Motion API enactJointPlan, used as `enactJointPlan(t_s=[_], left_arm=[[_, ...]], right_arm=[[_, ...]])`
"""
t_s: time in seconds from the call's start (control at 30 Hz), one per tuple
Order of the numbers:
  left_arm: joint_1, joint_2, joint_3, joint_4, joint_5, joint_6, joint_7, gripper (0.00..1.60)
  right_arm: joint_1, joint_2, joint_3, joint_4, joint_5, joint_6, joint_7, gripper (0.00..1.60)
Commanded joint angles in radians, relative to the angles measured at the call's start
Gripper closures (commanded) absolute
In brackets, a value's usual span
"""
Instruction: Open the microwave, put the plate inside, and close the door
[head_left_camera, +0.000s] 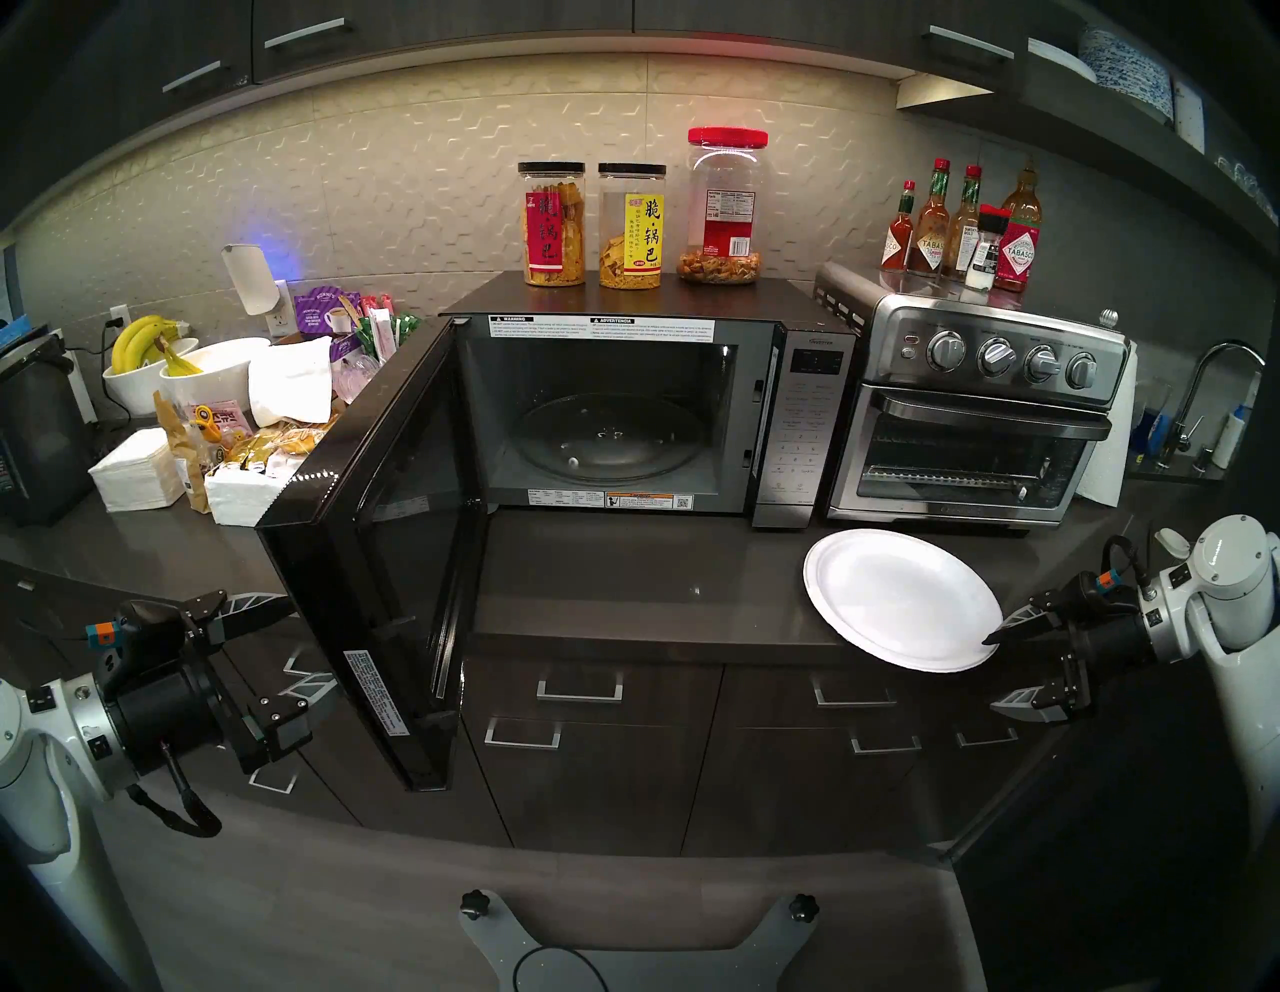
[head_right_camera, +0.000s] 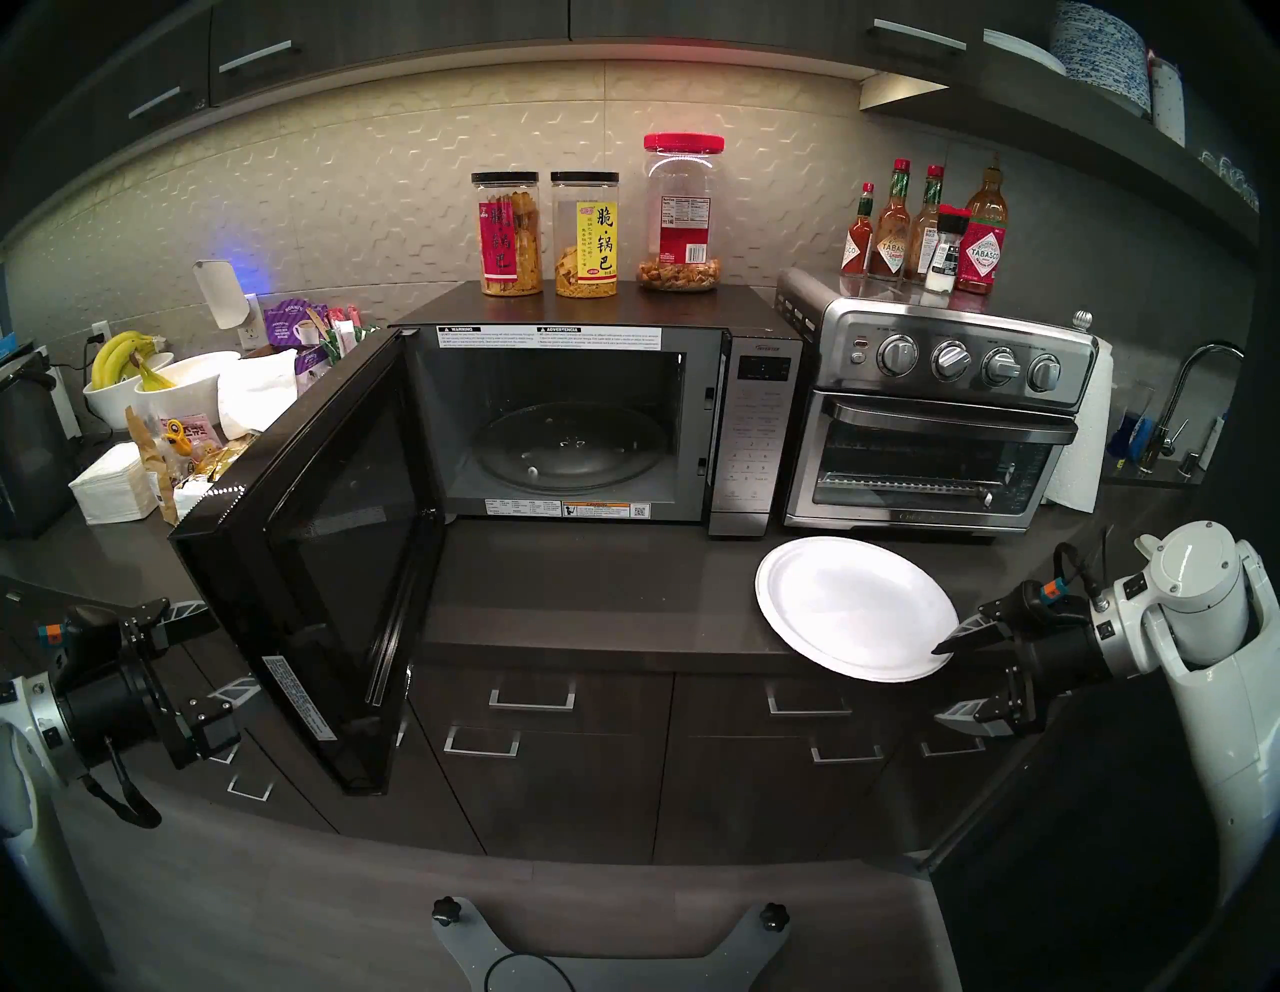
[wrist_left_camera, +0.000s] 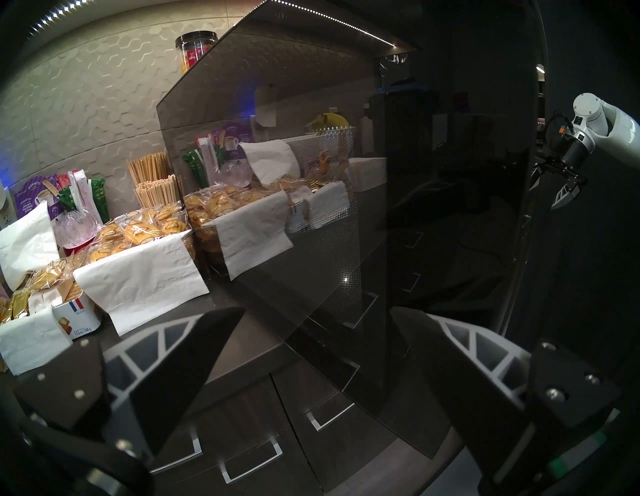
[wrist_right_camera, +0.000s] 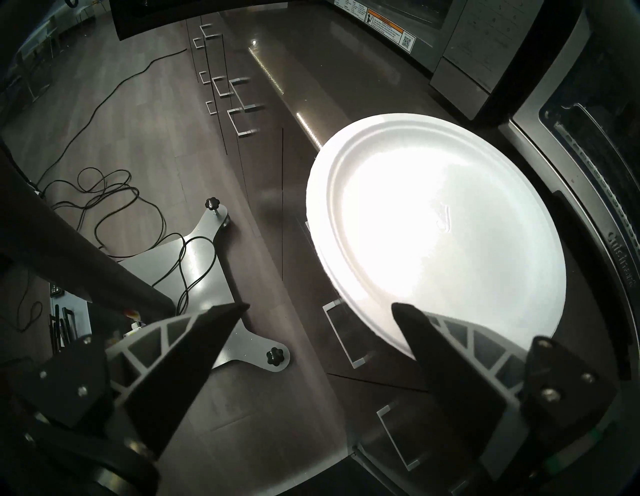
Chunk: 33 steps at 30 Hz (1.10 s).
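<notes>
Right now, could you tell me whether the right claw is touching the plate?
Cannot tell: in the right wrist view one finger overlaps the plate rim, but no view shows contact or gap.

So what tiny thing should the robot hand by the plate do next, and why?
Probably close the right gripper on the plate. The plate's rim hangs over the counter edge, one open finger sits above that rim and the other below, and the microwave door already stands open.

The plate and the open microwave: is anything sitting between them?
No. In the head view only bare countertop lies between the plate and the microwave.
</notes>
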Motion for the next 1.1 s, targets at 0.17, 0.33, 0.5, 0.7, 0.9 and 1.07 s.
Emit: enactJointPlan(t_s=[0.17,0.33,0.5,0.7,0.9,1.07], left_arm=[[0.003,0.003,0.0,-0.009,-0.004,0.002,-0.007,0.0],[0.003,0.003,0.0,-0.009,-0.004,0.002,-0.007,0.0],[0.003,0.003,0.0,-0.009,-0.004,0.002,-0.007,0.0],[0.003,0.003,0.0,-0.009,-0.004,0.002,-0.007,0.0],[0.003,0.003,0.0,-0.009,-0.004,0.002,-0.007,0.0],[0.003,0.003,0.0,-0.009,-0.004,0.002,-0.007,0.0]], right_arm=[[-0.027,-0.038,0.032,-0.057,-0.019,-0.021,-0.017,0.0],[-0.028,-0.036,0.028,-0.064,-0.027,-0.017,-0.016,0.0],[-0.028,-0.037,0.025,-0.066,-0.033,-0.016,-0.019,0.0],[-0.028,-0.041,0.012,-0.067,-0.044,-0.022,-0.029,0.0],[-0.022,-0.054,-0.001,-0.08,-0.054,-0.025,-0.057,0.0],[-0.013,-0.058,-0.018,-0.088,-0.06,-0.02,-0.075,0.0]])
